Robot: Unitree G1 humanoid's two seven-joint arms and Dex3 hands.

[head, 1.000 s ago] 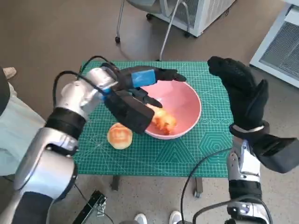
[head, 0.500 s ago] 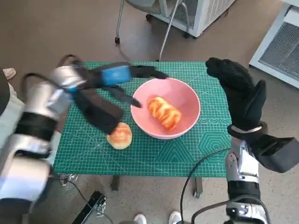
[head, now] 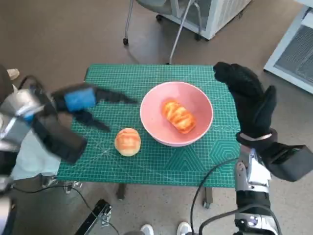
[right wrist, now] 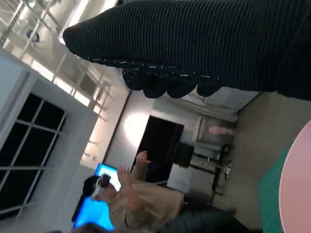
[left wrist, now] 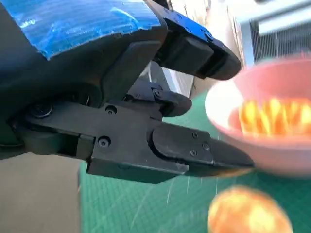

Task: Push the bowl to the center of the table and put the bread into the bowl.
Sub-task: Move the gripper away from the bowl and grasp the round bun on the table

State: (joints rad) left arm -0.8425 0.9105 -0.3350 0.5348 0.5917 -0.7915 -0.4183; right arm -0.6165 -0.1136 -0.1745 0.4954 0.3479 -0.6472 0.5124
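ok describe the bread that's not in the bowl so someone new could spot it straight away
On the green cutting mat covering the small table, find the pink bowl. Just outside its rim, on the side toward the left hand, sits a round golden bun, alone on the mat. The other bread is longer, twisted, and lies inside the bowl.

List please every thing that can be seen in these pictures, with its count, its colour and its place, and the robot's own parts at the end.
bowl: one, pink, on the mat, right of centre
long bread: one, golden orange, inside the bowl
round bread: one, pale golden, on the mat beside the bowl
cutting mat: one, green, covering the table
chair legs: metal, on the floor beyond the table
white cabinets: two, on the floor behind the chair and at the far right
person: one, seen in the right wrist view
left hand: black with blue tape, holding nothing, above the mat's left part
right hand: black glove, raised over the mat's right edge
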